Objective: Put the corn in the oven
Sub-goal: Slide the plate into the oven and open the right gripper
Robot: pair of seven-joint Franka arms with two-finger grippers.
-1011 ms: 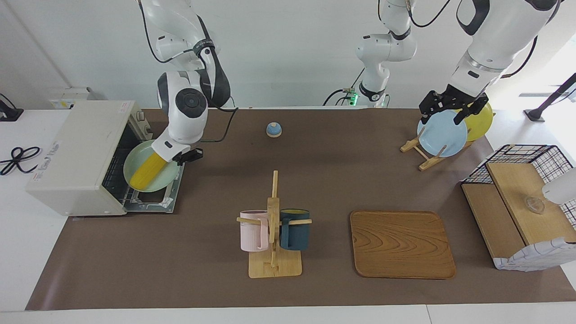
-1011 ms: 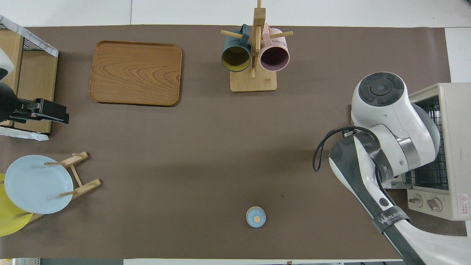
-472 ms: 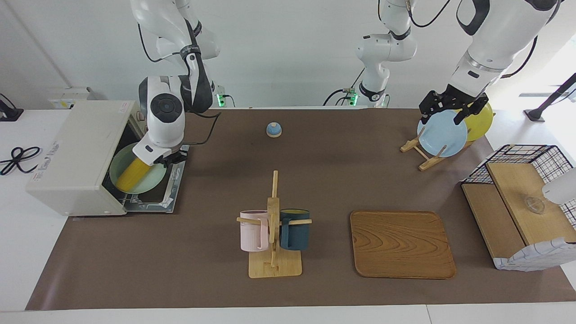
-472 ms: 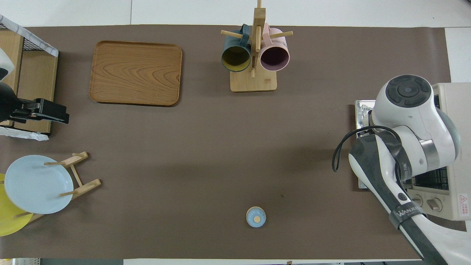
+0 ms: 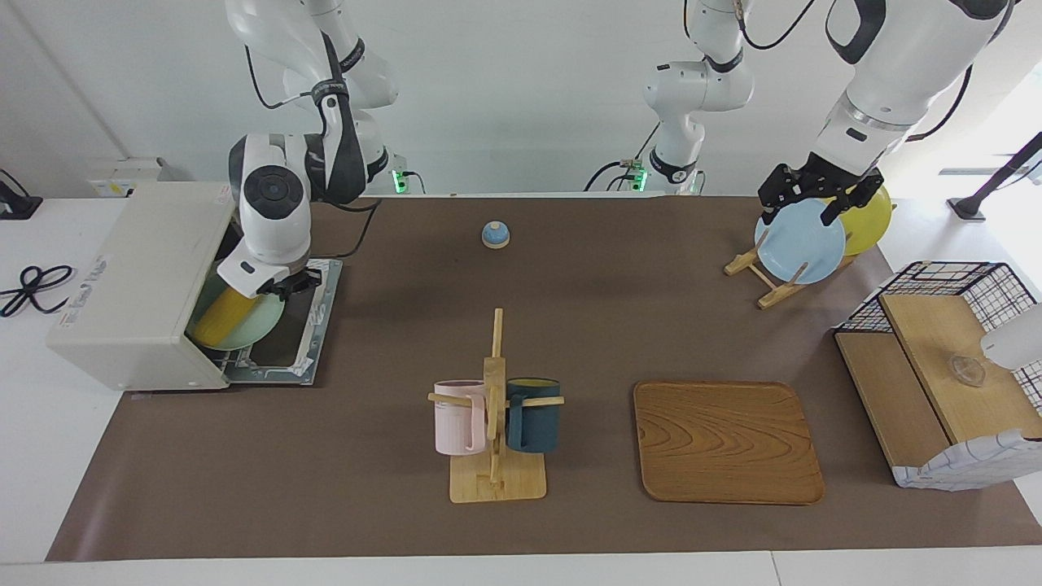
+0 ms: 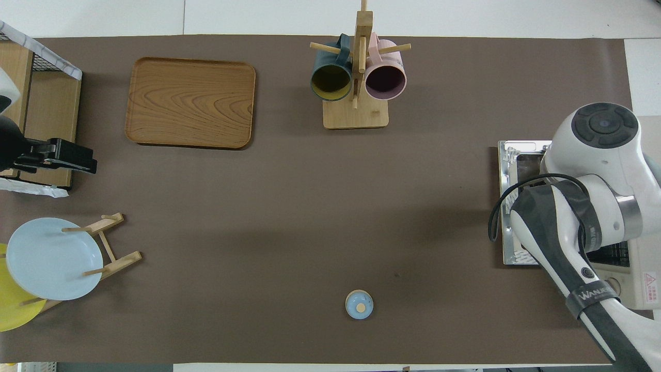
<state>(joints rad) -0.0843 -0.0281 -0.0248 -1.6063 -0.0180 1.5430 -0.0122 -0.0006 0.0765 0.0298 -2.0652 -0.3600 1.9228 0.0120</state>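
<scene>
Facing view: right gripper (image 5: 281, 286) at the mouth of the oven (image 5: 142, 281), clamped shut on the rim of a green plate (image 5: 259, 323) that carries the corn (image 5: 221, 315). Plate and corn sit partway inside the oven, over the dropped-open door (image 5: 303, 334); the corn's outer end is at the opening, the rest in shadow inside. Whether the plate rests on the rack I cannot tell. Left gripper (image 5: 806, 195) waits over the blue plate (image 5: 798, 242) on the plate rack (image 5: 757, 281), yellow plate (image 5: 871, 216) just beside it; fingers spread wide, nothing held. Also on the table: bell (image 5: 495, 234) near the robots, mug stand (image 5: 495, 423) with pink mug (image 5: 457, 415) and dark mug (image 5: 533, 413), tray (image 5: 727, 441), wire basket (image 5: 952, 374) at the left arm's end. Overhead view: right arm's wrist covers the oven (image 6: 638, 217) opening, so plate, corn and right gripper are hidden; door (image 6: 519, 206) flat on the mat. Left gripper (image 6: 77, 159) shows as a dark bar at the edge, over the basket (image 6: 41, 103) area. Blue plate (image 6: 51, 258), tray (image 6: 190, 102), mug stand (image 6: 356, 77), bell (image 6: 359, 304) all visible.
</scene>
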